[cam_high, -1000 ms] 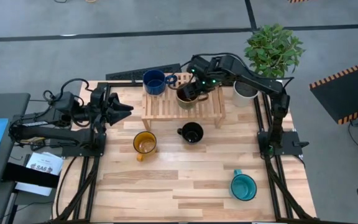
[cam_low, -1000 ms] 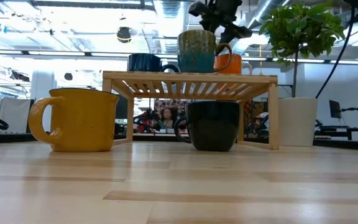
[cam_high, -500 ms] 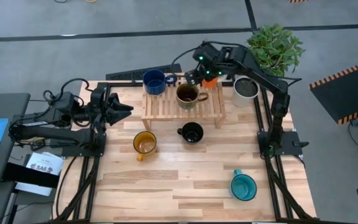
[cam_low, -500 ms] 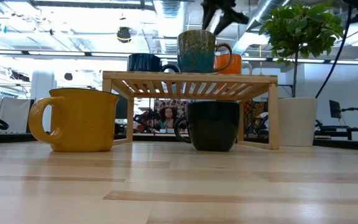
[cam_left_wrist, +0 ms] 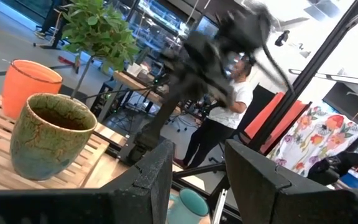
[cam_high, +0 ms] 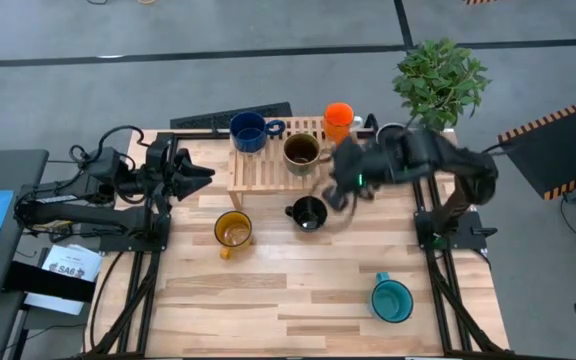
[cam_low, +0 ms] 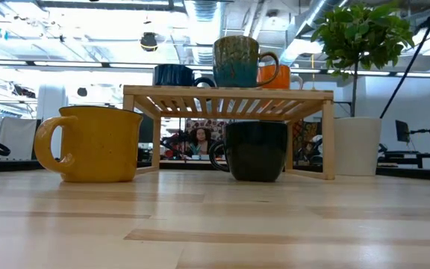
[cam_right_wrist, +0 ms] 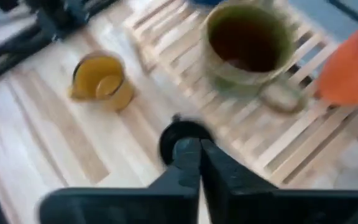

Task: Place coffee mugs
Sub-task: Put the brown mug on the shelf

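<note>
A wooden slatted rack (cam_high: 268, 175) at the table's far side carries the dark blue mug (cam_high: 248, 131), the brown mug (cam_high: 301, 152) and the orange mug (cam_high: 338, 120), each standing on its base. The black mug (cam_high: 308, 213), yellow mug (cam_high: 233, 231) and teal mug (cam_high: 391, 300) stand on the table. My right gripper (cam_high: 340, 190) hovers, blurred, just right of the black mug (cam_right_wrist: 180, 135), its fingers (cam_right_wrist: 188, 158) shut and holding nothing. My left gripper (cam_high: 203, 172) waits open to the left of the rack, its fingers (cam_left_wrist: 160, 171) facing the brown mug (cam_left_wrist: 51, 134).
A white plant pot (cam_low: 357, 146) with a green plant (cam_high: 438, 75) stands at the far right, beside the rack. Bare table lies between the yellow and teal mugs. In the left wrist view a person stands beyond the table.
My right gripper has come up and away from the brown mug on the rack. It has then swung toward the table's near edge and now stands right of the black mug. The brown mug stays upright on the rack.
</note>
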Robot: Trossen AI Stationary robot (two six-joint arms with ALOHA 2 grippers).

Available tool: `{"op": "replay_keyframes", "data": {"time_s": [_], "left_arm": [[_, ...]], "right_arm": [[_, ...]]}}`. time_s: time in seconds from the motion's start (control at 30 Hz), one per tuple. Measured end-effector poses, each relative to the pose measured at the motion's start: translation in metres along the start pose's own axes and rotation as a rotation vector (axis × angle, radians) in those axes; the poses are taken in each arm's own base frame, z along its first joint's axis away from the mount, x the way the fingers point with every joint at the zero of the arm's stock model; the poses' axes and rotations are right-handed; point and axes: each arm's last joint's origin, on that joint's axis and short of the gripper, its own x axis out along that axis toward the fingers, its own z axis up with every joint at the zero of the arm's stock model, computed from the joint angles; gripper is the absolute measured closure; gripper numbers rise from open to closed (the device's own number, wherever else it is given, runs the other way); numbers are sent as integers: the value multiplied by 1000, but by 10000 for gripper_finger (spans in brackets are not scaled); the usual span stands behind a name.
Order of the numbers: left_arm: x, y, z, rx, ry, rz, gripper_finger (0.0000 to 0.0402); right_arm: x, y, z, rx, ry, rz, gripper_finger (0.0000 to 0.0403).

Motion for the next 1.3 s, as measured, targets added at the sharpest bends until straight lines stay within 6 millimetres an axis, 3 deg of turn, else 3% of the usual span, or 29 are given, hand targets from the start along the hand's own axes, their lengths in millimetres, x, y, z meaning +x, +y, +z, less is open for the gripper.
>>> {"op": "replay_keyframes", "data": {"time_s": [0.17, 0.33, 0.43, 0.5, 0.63, 0.8, 1.3], "left_arm": [[0, 0, 0, 0, -1, 1, 270], [0, 0, 0, -8, -1, 1, 270], [0, 0, 0, -13, -2, 2, 270], [0, 0, 0, -14, -2, 4, 270], [0, 0, 0, -15, -2, 3, 270], [0, 0, 0, -15, -3, 3, 270], [0, 0, 0, -8, 0, 5, 270]], "right_arm": [[19, 21, -47, 67, 7, -57, 379], [71, 37, -91, 219, -59, 62, 386], [99, 38, -103, 284, -157, 167, 386], [115, 36, -103, 347, -250, 182, 386], [138, 27, -92, 391, -397, 51, 386], [167, 19, -84, 395, -407, -39, 386], [190, 8, -73, 381, -444, -152, 386]]}}
